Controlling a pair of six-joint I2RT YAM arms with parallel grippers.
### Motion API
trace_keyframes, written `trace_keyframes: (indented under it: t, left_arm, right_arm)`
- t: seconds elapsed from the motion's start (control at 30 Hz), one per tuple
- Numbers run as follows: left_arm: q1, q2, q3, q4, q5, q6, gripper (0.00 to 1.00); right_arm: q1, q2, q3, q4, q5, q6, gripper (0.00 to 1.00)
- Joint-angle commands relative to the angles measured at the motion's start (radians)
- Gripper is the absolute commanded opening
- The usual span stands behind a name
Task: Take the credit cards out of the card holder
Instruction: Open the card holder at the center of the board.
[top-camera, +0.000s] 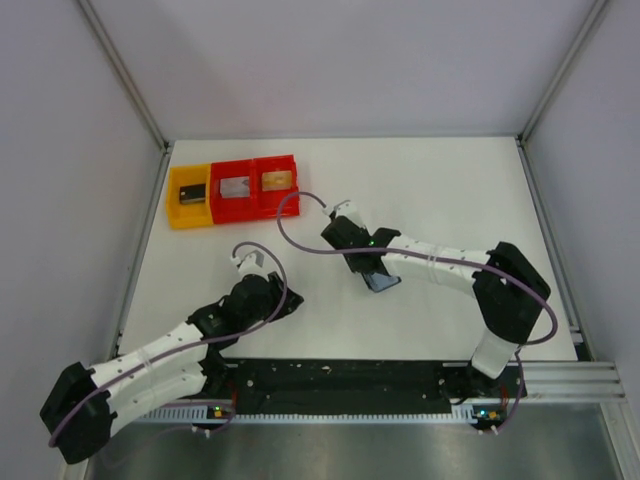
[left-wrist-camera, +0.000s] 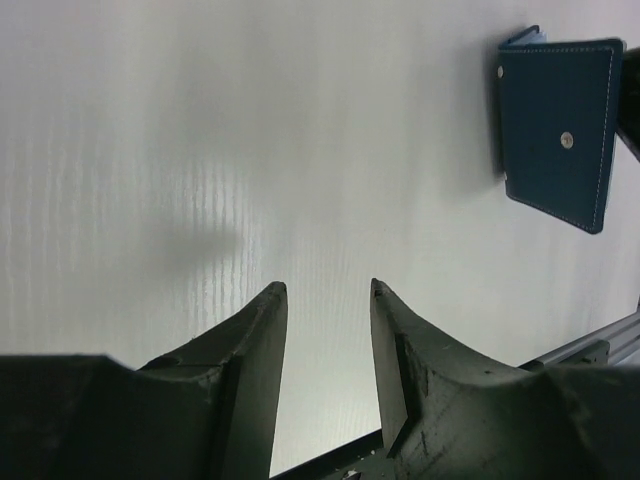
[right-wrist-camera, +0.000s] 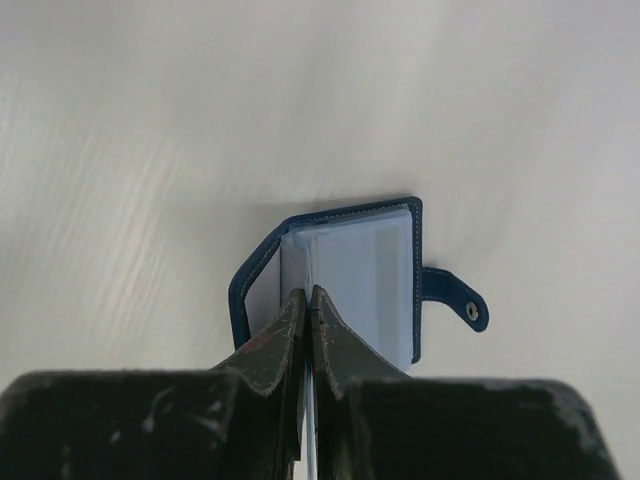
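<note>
Mid-table: card holder (right-wrist-camera: 360, 275), held on edge, partly open, pale inner face showing, clasp tab (right-wrist-camera: 455, 300) out to the right. Clenched on a thin pale edge (right-wrist-camera: 303, 265) at its fold: right gripper (right-wrist-camera: 306, 296); card or inner leaf, hard to tell.

Over bare table (left-wrist-camera: 150, 120), near left: left gripper (left-wrist-camera: 325, 288), half parted, grasping nothing.

Risks: lifting the whole holder instead of a card, with no hold-down on the cover; slipping off so thin an edge.

Far left: yellow bin (top-camera: 190, 222) with a dark item (top-camera: 188, 191); red bins (top-camera: 255, 210) with a grey piece (top-camera: 234, 188) and a tan piece (top-camera: 277, 180).

card holder (top-camera: 383, 281): middle of table (top-camera: 450, 190) | bins (top-camera: 252, 190): behind-left of it, far-left corner
</note>
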Motion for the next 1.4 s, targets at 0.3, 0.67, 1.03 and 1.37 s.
trace_keyframes:
  t: [0.3,0.67,1.03,1.37]
  left_arm:
    - [0.004,0.088,0.07,0.081,0.048,0.052,0.44]
    - [0.004,0.074,0.08,0.092,0.071,0.073,0.44]
    - [0.004,0.135,0.224,0.084,0.117,0.121,0.44]
    - [0.004,0.247,0.395,0.083,0.152,0.153,0.43]
  right_arm:
    - [-0.02,0.137,0.167,-0.054,-0.218,-0.011,0.31]
    - [-0.018,0.161,0.161,0.002,-0.431,0.065,0.45]
    - [-0.114,-0.036,0.078,0.055,-0.545,0.071,0.51]
    - [-0.19,-0.098,-0.057,0.161,-0.657,0.088,0.48]
